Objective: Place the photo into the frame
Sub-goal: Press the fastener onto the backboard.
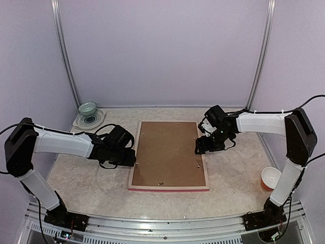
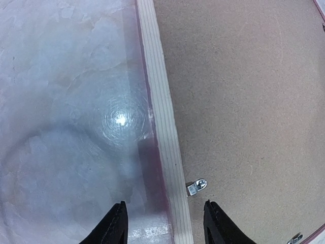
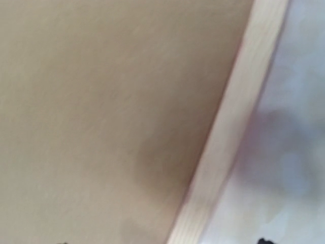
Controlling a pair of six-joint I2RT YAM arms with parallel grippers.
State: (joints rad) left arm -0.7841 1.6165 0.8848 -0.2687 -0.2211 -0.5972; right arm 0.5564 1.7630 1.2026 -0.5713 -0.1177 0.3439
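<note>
The frame [image 1: 133, 168] lies face down in the middle of the table, its pale wood back up and a pink edge showing along the near side. A plain brown backing board [image 1: 167, 152] fills it. The photo is hidden. My left gripper [image 1: 133, 158] is open, with one jaw on either side of the frame's left rail [image 2: 162, 127] beside a small metal tab [image 2: 197, 186]. The left gripper [image 2: 165, 226] holds nothing. My right gripper [image 1: 199, 149] is at the frame's right rail [image 3: 228, 137]; that view is blurred, and its fingertips show wide apart at the bottom edge.
A green bowl [image 1: 87, 108] sits on a patterned plate [image 1: 94, 121] at the back left. An orange and white cup [image 1: 270, 178] stands at the right near the right arm's base. Walls close in the back and both sides.
</note>
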